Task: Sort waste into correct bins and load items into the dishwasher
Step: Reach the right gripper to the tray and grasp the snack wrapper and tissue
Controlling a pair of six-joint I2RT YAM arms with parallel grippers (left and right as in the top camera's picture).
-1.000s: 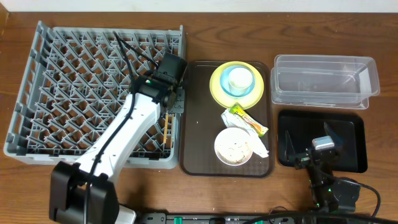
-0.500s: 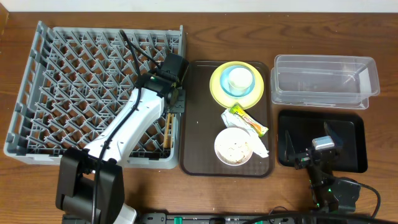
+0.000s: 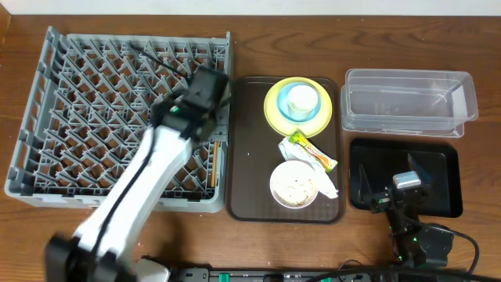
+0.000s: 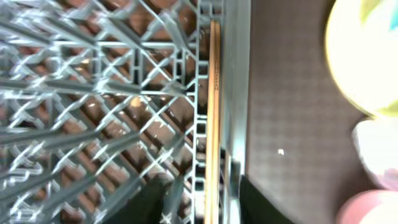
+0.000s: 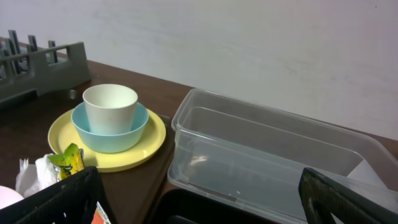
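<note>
Step in hand: setting the chopsticks (image 4: 213, 112) down in the dish rack (image 4: 236, 62); by my reckoning only the leaving is left to do
Left jaws: released, my fingers (image 4: 155, 200) standing off either side of the sticks and pinching nothing
Chopsticks: lying flat, side by side, in the channel just inside the rack's right wall, next to the brown tray (image 3: 250, 149)
Right jaws: spread wide and empty, my fingers (image 5: 56, 199) there high over the black tray (image 3: 442, 160), looking toward the clear tub (image 5: 280, 134)
Doing it well: rise straight up, with no sideways swing until my tips are above the pegs and the wall
Why: the sticks look thin and light; one brush from a finger could roll them across the grid or tip an end over the wall
Unsure: the near ends are hidden between my fingers, so I cannot tell whether they sit as flat as the rest
After that: likely the yellow plate (image 5: 146, 146) and the blue bowl (image 5: 112, 134) on the brown tray
</note>
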